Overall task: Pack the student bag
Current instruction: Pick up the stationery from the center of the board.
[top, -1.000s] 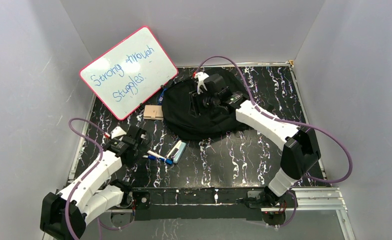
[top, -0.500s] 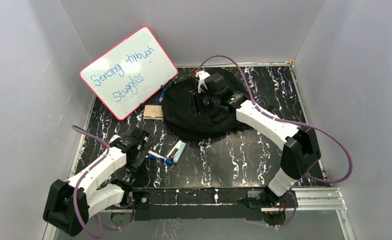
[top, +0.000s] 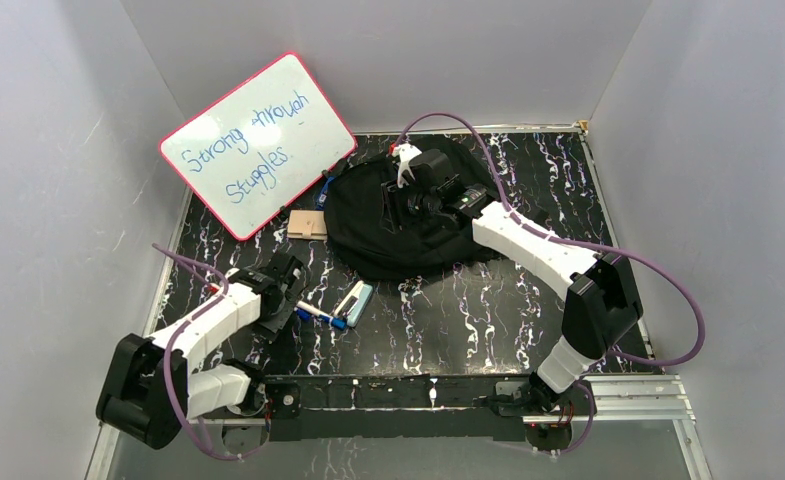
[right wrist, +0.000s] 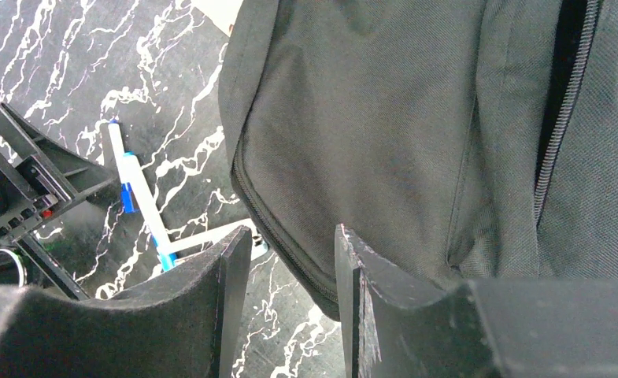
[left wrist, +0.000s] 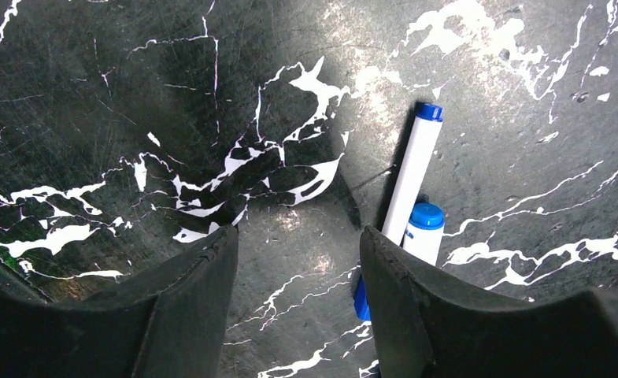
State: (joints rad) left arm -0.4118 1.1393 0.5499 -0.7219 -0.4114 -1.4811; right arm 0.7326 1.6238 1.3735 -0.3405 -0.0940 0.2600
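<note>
Marbled surface [top: 488, 320]. L jaws wide, empty, markers [left wrist: 412, 177] just right of them: closing now prob. grabs nothing. R jaws half-open, empty, over student bag [right wrist: 384, 118].

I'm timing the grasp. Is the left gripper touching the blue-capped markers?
Cannot tell. In the left wrist view the blue-capped markers run behind one finger of the open left gripper, which hides any contact or gap.

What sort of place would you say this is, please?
Probably a lab robot-testing cell: plain grey walls enclose a marbled table, two robot arms sit at its near edge, and a student bag lies staged.
</note>
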